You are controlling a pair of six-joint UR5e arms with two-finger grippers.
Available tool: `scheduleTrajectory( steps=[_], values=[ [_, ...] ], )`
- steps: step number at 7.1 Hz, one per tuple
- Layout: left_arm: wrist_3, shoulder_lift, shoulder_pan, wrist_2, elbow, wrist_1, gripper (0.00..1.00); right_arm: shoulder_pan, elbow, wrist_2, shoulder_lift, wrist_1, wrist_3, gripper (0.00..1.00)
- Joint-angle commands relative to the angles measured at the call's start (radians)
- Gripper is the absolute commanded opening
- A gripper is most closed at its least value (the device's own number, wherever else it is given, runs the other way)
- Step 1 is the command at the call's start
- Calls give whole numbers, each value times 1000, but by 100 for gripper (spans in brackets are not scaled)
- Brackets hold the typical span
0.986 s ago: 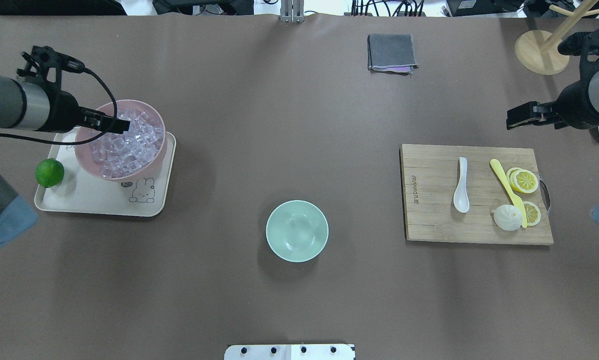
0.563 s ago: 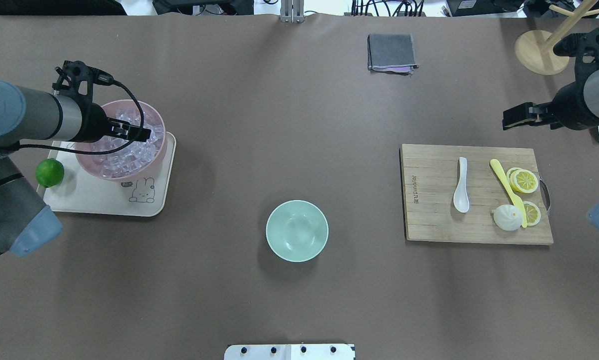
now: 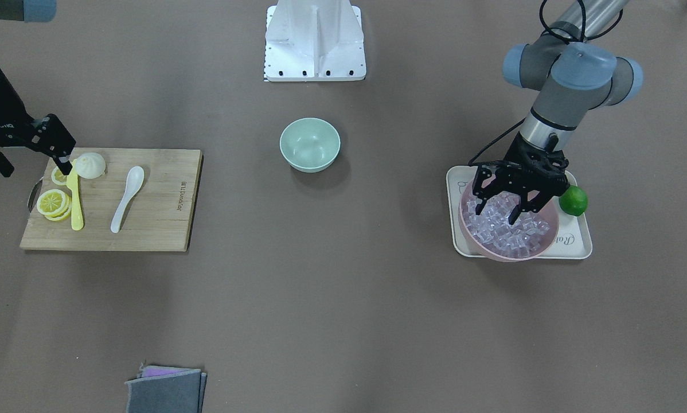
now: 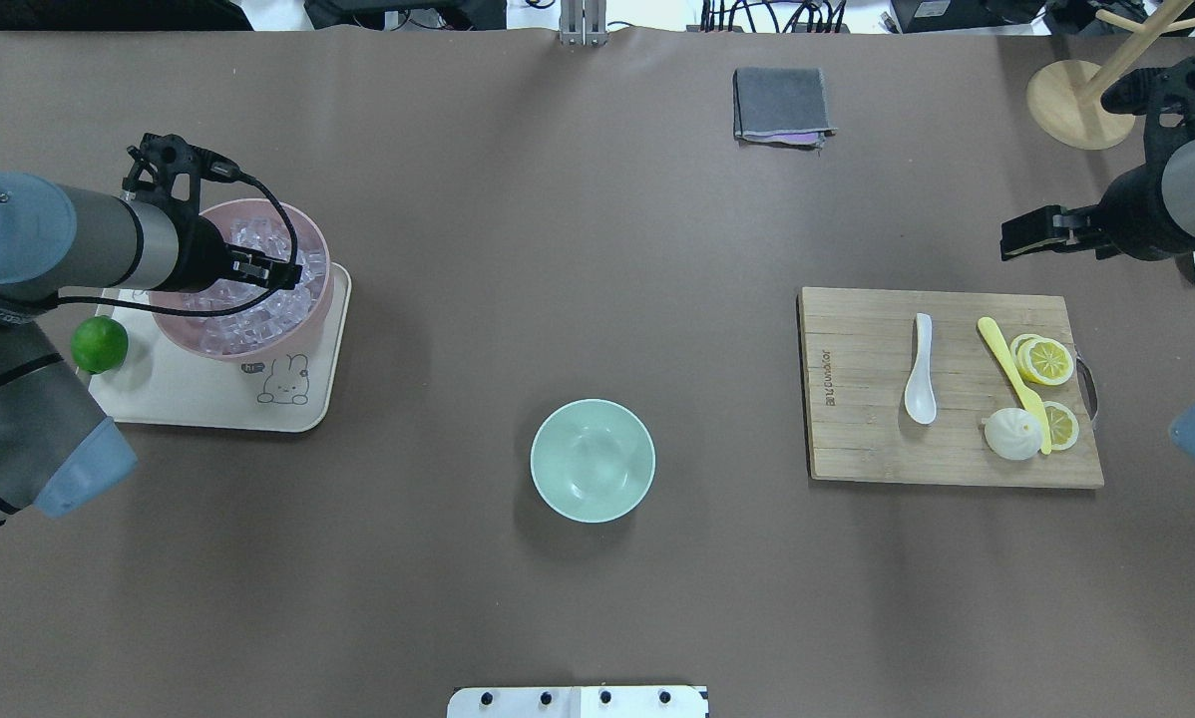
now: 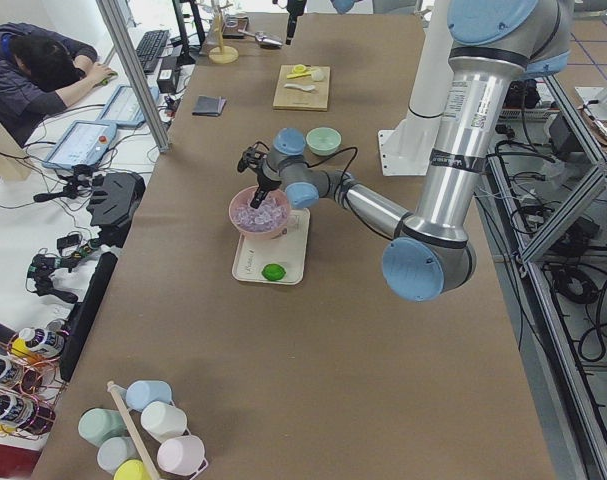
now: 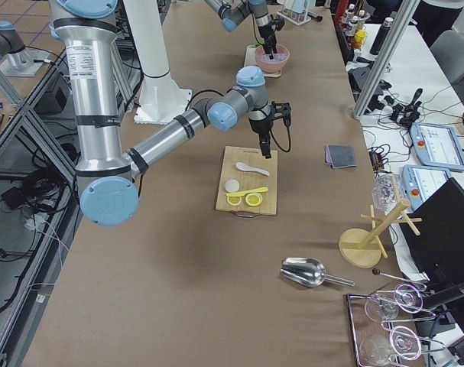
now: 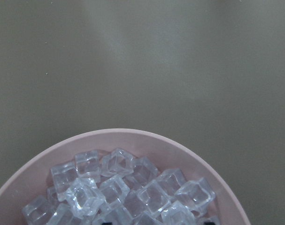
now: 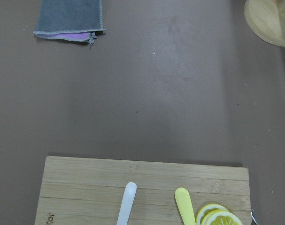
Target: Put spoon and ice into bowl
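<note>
The white spoon (image 4: 921, 369) lies on the wooden cutting board (image 4: 857, 439), handle pointing away from the robot; it also shows in the front view (image 3: 127, 198). The mint-green bowl (image 4: 592, 460) stands empty at mid-table. Ice cubes (image 4: 248, 309) fill the pink bowl (image 7: 133, 136). My left gripper (image 3: 498, 215) is open, fingers pointing down just over the ice; I cannot tell whether they touch it. My right gripper (image 3: 34, 169) is open and empty, beyond the board's far right corner and above the table.
The pink bowl sits on a cream tray (image 4: 208, 404) with a lime (image 4: 99, 344). On the board lie a yellow knife (image 4: 1006, 364), lemon slices (image 4: 1044, 361) and a white bun (image 4: 1011, 435). A grey cloth (image 4: 781, 103) and a wooden stand (image 4: 1076, 100) are at the far edge.
My left gripper has come down a little over the pink bowl, over the ice. My right gripper has shifted slightly left. Spoon and green bowl have not moved.
</note>
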Motion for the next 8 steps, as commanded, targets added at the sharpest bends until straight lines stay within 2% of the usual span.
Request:
scheduleTrajectory(
  steps=[1,5,7,8],
  values=[
    [-1,-11,18,28,9,0,71,-1,0,0,0,0,0,100],
    [2,-34,32,31,36,0,69,-2,0,0,0,0,0,100],
    [8,-33,31,31,35,0,47,-2,0,0,0,0,3,100],
    [9,-33,32,31,35,0,47,-2,0,1,0,0,3,100]
  ],
)
